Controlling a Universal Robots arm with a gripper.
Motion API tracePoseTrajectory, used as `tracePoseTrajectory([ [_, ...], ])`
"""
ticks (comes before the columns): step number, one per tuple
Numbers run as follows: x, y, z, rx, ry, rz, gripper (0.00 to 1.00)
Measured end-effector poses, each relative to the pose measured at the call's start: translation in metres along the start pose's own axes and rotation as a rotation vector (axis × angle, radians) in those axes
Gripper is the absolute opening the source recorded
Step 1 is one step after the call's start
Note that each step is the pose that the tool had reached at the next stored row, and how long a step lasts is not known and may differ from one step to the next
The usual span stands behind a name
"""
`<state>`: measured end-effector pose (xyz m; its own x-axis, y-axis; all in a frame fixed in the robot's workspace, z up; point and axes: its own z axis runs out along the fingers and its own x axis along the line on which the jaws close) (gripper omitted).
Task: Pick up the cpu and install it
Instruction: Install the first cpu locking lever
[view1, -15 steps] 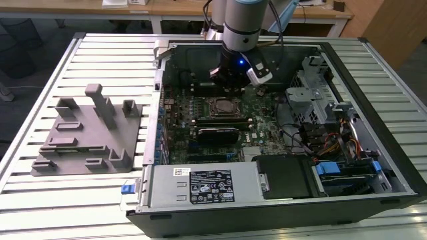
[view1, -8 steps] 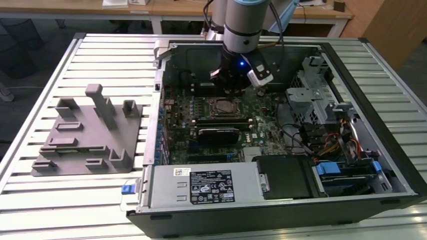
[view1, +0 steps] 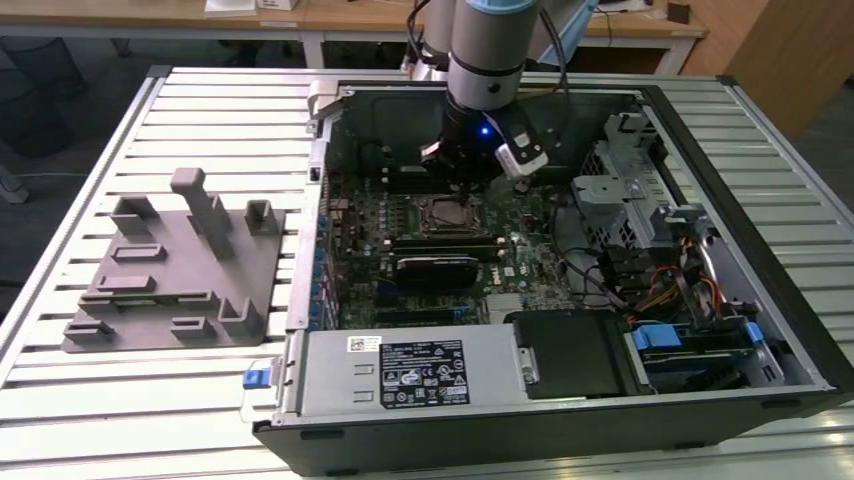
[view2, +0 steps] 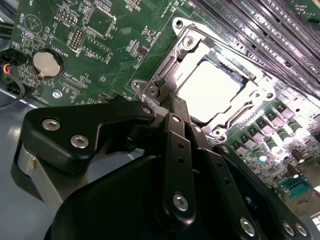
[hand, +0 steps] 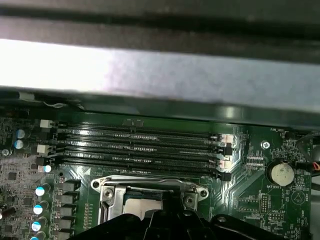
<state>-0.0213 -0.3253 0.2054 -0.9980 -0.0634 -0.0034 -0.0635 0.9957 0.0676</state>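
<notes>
cpu (view2: 209, 91) sits in its socket (view2: 260, 92) on the green motherboard (view2: 105, 45), its pale silvery top showing inside the metal retention frame in the second wrist view; in the first wrist view a slice of it (hand: 142, 206) shows just past the black linkage. the gripper (view2: 161, 97) hangs right over the socket's edge, near a hinge screw of the frame, inside the open computer case (view1: 747, 330). its black linkages run together to a narrow point there, so the fingers look drawn in with nothing between them, and the chip appears to lie free of them. in the exterior view the arm (view1: 487, 60) stands over the middle of the board, with the grey fixture (view1: 174, 270) well apart on the slatted table (view1: 120, 400) toward the exterior view's left.

as a judgement, the chip looks placed. the risk from here is contact: fingertips this near the frame could nudge the chip askew on the fragile contacts beneath, or scrape the memory slots (hand: 140, 147) just beside the socket, if the arm shifts sideways rather than straight away from the board
</notes>
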Motion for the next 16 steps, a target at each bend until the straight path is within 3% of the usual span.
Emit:
tracePoseTrajectory([
  [6, -0.0001, 0.0006, -0.0127, -0.0001, -0.0001, 0.0, 0.11],
  [16, 0.0008, -0.0136, -0.0135, -0.0002, 0.0, 0.0, 0.11],
])
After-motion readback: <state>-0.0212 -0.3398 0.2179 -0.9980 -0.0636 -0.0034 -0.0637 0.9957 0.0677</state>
